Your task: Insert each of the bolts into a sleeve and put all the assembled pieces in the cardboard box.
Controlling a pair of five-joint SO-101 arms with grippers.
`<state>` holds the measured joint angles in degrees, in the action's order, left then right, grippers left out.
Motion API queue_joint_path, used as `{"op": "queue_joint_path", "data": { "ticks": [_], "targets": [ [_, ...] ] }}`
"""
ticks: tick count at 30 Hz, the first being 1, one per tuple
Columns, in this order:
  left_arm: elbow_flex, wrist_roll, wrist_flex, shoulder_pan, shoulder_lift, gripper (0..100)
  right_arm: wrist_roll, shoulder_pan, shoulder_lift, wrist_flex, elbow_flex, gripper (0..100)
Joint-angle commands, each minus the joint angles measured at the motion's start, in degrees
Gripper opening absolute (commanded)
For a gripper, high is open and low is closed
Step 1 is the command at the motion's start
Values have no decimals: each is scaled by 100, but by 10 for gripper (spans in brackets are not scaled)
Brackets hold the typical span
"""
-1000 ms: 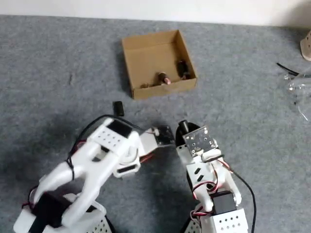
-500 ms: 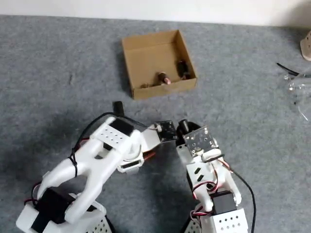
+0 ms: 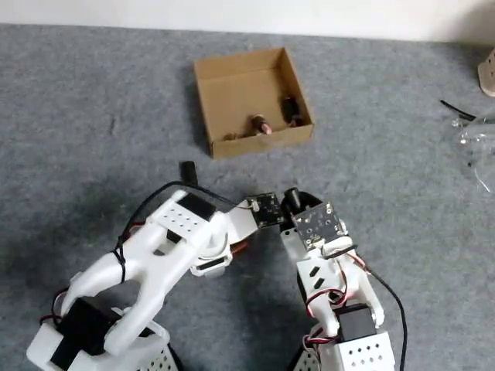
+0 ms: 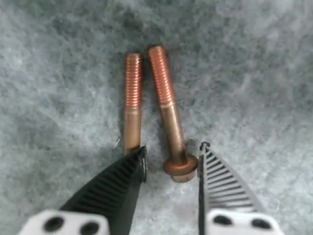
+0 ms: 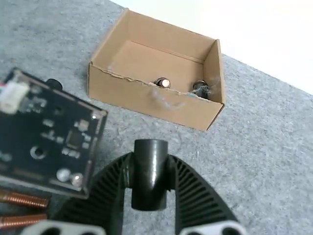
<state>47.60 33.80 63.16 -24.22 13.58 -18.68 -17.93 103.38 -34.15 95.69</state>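
Note:
Two copper bolts lie side by side on the grey carpet, one (image 4: pixel 132 98) beside the other (image 4: pixel 168 117). My left gripper (image 4: pixel 171 152) is open low over them, with its fingers on either side of the flanged head of the second bolt. My right gripper (image 5: pixel 148 165) is shut on a black sleeve (image 5: pixel 149 183), held upright just beside the left wrist (image 3: pixel 265 207). The cardboard box (image 3: pixel 232 89) stands farther back with two assembled pieces (image 3: pixel 259 124) (image 3: pixel 290 108) inside. Another black sleeve (image 3: pixel 188 171) lies on the carpet in front of the box.
The left arm's camera board (image 5: pixel 44 132) sits close to my right gripper. The bolts' threaded ends (image 5: pixel 19 200) poke out under it. Clear plastic and a black wire (image 3: pixel 468 127) lie at the far right. Bare carpet stretches to the left.
The left arm has shifted to the right and slightly toward the box, closing in on the right gripper. The right arm has stayed put with its sleeve.

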Motion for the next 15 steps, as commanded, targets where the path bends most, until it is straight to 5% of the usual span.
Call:
{"op": "queue_joint_path", "data": {
  "ticks": [1,15],
  "targets": [
    [31,-26,-149,-92,4,171,-79,-40,31,215,532,5],
    [40,-9,-185,-92,-382,171,-79,-31,31,215,532,5]
  ]
}}
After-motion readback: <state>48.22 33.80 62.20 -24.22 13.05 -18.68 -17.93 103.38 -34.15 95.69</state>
